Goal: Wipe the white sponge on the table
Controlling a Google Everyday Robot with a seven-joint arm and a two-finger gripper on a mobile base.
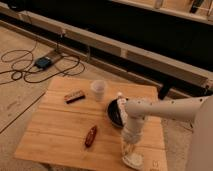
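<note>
The gripper [133,156] points down at a slant at the near right edge of the tabletop [55,132], and its jaws appear to be pressed onto the white sponge [134,160]; whether they are clenched on it or merely bearing down cannot be told. The sponge lies flat on the wood, close to the front rim. It looks soft and light, likely to squash and drag under pressure, so a hold across its short sides near the middle would suit wiping. Behind the arm sit a black bowl [113,114] and a white bottle [120,104]. Farther back stands a translucent cup [99,90]. A brown object [90,136] and a dark bar [74,96] lie to the left.
</note>
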